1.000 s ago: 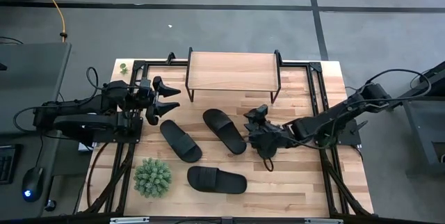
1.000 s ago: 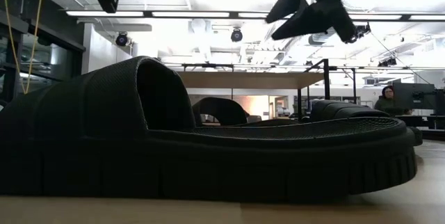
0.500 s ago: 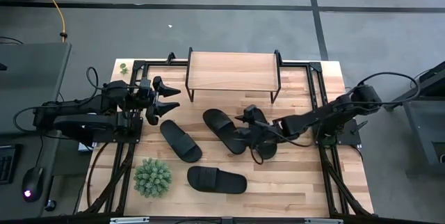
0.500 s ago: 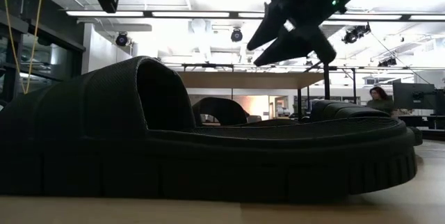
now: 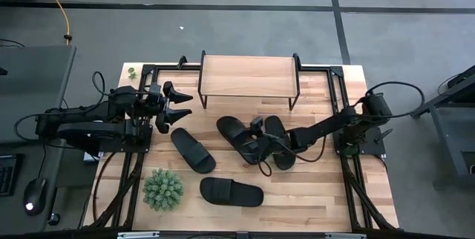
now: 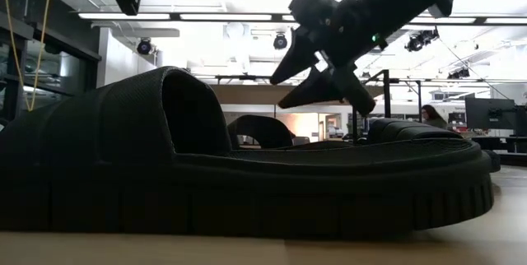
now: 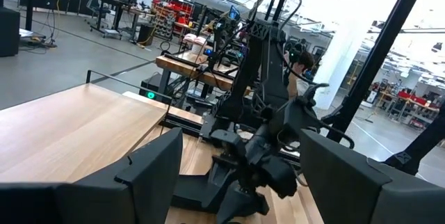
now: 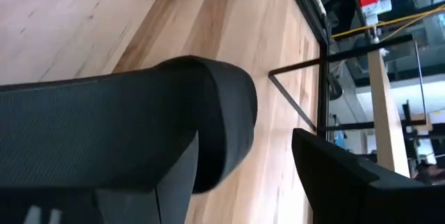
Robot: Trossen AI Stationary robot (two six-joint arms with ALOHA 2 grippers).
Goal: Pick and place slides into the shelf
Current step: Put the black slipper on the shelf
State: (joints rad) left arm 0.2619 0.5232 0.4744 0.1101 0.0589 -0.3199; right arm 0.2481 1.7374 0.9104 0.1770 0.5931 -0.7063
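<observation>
Black slide (image 5: pixel 239 139), long axis diagonal, lies just beneath the spread-fingered, empty right gripper (image 5: pixel 256 142), far nearer than the left arm.

I am looking into a large open workshop or lab: grey concrete floor (image 5: pixel 245 38), ceiling strip lights (image 6: pixel 206 16), metal racks and workbenches (image 7: pixel 188 67) beyond.

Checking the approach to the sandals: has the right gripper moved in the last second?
Yes. In the high view the right gripper has travelled left across the table, away from the right-hand frame rail, and now hangs open over the middle slide.
</observation>
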